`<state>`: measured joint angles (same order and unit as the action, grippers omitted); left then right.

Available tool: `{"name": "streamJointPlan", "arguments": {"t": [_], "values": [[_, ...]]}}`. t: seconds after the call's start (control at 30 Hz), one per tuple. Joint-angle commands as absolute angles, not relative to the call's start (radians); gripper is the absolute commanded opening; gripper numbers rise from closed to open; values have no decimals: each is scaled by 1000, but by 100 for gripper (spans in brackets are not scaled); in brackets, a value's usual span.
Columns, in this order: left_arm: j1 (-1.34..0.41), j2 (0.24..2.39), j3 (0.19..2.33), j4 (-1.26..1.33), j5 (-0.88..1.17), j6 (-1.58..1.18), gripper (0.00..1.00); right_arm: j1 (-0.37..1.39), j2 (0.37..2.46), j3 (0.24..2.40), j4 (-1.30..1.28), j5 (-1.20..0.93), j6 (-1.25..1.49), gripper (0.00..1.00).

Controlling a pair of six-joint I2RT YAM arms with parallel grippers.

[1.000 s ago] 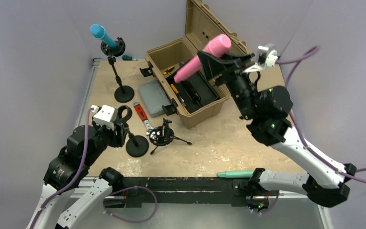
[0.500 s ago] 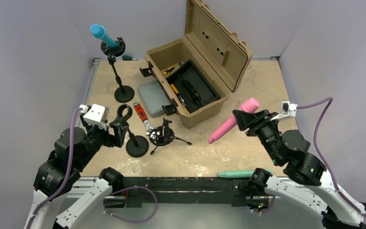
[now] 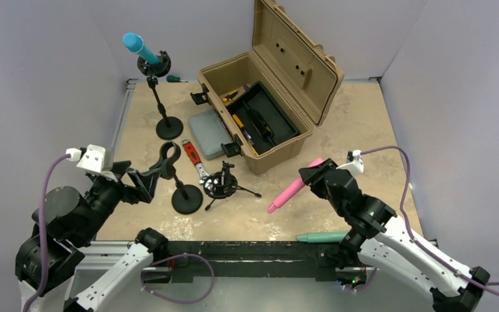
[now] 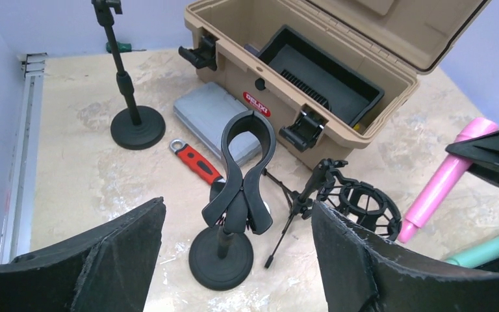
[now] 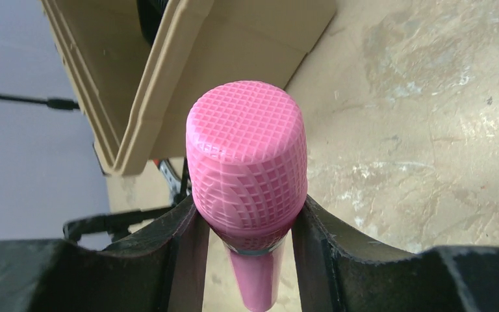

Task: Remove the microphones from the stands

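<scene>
Pink above the tan table [image 3: 357, 123]: holds the microphone [image 3: 290, 190] just below its head in the closed right gripper [image 5: 247, 224], handle slanting down-left toward it, well apart from the 1 empty clip stand [image 4: 221, 263] facing the wide-open left gripper [image 4: 237, 208].

Three mics: pink mic [image 3: 291, 190], blue mic [image 3: 134, 45], teal mic [image 3: 321, 236]. Left of the single toolbox [image 3: 279, 153], two round-base stands, far stand [image 3: 163, 110] and near stand [image 3: 180, 188], plus one tripod mount [image 3: 224, 184], one grey case [image 3: 209, 133], one wrench [image 3: 193, 156], one screwdriver [image 3: 174, 78].
</scene>
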<state>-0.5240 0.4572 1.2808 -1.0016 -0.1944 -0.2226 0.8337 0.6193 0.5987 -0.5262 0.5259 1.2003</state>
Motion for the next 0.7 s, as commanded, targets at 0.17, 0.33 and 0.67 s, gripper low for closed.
{"name": "streamJointPlan", "arguments": {"t": [0.17,0.33,0.67], "values": [[-524,581,1386,-1045,-137,-318,80,531,683,483,-387,298,1228,0],[-524,658,1372,-1043,-121,-371,72,495,756,460,-415,304,1294,0],[-524,695,1318,-1001,-131,-333,43,491,758,382,-392,323,1342,23]]}}
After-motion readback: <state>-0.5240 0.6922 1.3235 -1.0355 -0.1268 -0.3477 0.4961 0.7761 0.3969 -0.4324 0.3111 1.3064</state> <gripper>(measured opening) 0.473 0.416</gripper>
